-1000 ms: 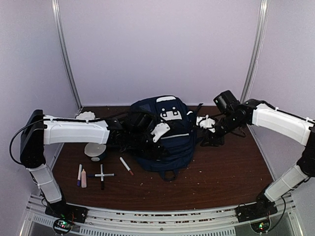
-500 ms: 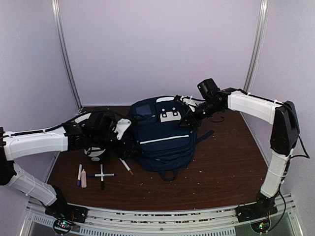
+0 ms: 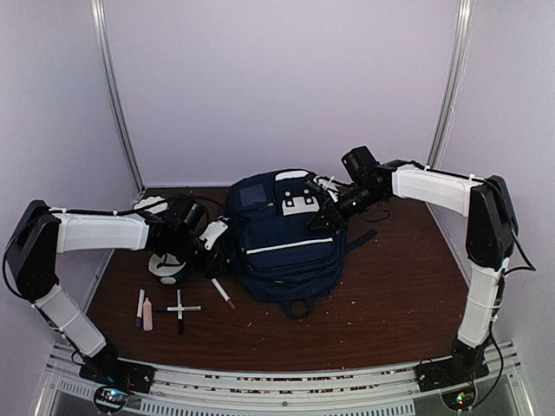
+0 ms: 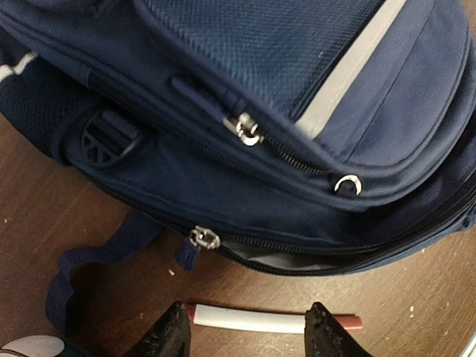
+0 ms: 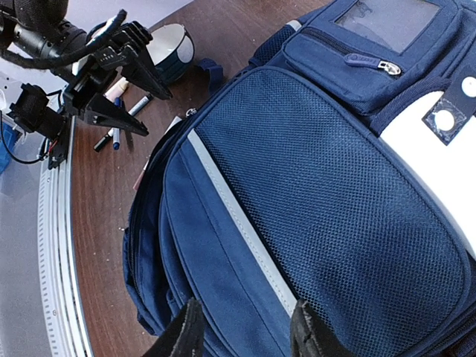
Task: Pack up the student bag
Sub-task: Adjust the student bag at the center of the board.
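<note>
Left arm pulled inward; left hand [image 4: 245, 333] wide open, empty, over pen [image 4: 253, 321] beside student bag [image 3: 282, 238] left edge. Right hand [image 5: 245, 331] open, empty, above bag's far-right edge; open desk [image 3: 408, 286] right.

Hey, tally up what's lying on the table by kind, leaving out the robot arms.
Backpack: 1
Bowl: 1
Pens or markers: 4
Bottle: 1
White object: 1
Total: 8

The student bag [image 3: 282, 243] fills the middle of the table [image 3: 395, 290]; bare wood lies open in front and to its right; on its left a marker [image 3: 223, 292], crossed pens [image 3: 179, 308] and a round white dish [image 3: 167, 269] hem in the left gripper [image 4: 245, 331], whose jaws stand apart.
</note>
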### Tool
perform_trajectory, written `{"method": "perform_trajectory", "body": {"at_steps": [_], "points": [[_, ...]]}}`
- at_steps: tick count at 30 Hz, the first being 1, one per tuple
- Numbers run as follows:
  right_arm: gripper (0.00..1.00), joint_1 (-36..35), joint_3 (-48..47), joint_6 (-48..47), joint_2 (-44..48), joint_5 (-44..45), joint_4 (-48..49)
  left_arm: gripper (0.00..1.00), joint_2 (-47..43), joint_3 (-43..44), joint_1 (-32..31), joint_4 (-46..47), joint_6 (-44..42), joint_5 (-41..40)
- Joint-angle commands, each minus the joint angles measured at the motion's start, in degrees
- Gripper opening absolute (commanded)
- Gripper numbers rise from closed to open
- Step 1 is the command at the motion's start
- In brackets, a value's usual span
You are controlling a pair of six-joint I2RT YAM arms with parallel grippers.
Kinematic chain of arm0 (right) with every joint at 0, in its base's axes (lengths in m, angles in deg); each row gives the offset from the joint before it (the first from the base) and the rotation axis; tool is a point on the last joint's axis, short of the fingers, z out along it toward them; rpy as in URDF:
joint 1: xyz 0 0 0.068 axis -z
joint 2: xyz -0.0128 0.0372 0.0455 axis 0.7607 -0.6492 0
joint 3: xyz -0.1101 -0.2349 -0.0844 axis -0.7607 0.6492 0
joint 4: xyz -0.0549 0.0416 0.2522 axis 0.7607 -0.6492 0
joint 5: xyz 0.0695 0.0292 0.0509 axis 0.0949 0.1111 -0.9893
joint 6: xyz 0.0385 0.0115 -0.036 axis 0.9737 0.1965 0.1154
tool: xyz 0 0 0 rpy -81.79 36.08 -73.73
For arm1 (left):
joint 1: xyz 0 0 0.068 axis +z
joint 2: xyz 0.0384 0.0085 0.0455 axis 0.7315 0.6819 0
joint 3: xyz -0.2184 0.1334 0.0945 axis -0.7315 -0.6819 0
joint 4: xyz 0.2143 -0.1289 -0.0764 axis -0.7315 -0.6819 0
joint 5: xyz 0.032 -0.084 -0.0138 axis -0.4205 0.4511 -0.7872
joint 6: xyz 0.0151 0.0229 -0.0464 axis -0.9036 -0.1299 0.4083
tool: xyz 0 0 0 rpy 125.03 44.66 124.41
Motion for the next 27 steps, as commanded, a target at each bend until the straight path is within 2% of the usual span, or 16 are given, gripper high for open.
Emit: {"method": "perform_trajectory", "body": {"at_steps": [1, 3, 7, 9, 13, 18, 27], "points": [[0.4, 0.2, 0.9, -0.4, -1.0, -2.8, -0.8, 0.53, 0.0, 0.6, 2.9, 1.9, -3.9, 2.0], [0.4, 0.2, 1.2, -0.4, -1.0, -3.3, -0.7, 0.51, 0.9, 0.2, 4.6, 3.3, -5.1, 3.9], [0.39, 0.2, 1.7, 0.0, -1.3, -4.6, -0.4, 0.34, 5.0, 2.5, 6.4, 3.3, -8.6, 10.5], [0.38, 0.1, 1.8, 0.1, -1.3, -5.3, -0.5, 0.3, 7.0, 2.9, 7.1, 3.7, -10.6, 11.9], [0.38, 0.1, 2.4, 0.2, -0.4, -6.3, -0.4, 0.36, 8.7, 1.9, 9.4, 7.6, -11.9, 16.0], [0.37, 0.3, 3.3, 0.6, 0.4, -7.1, 0.1, 0.41, 13.2, 5.0, 10.5, 5.8, -13.6, 19.3], [0.36, 0.6, 3.6, 0.5, -0.2, -7.7, 0.3, 0.4, 14.9, 6.5, 10.5, 5.7, -15.0, 20.5]]}}
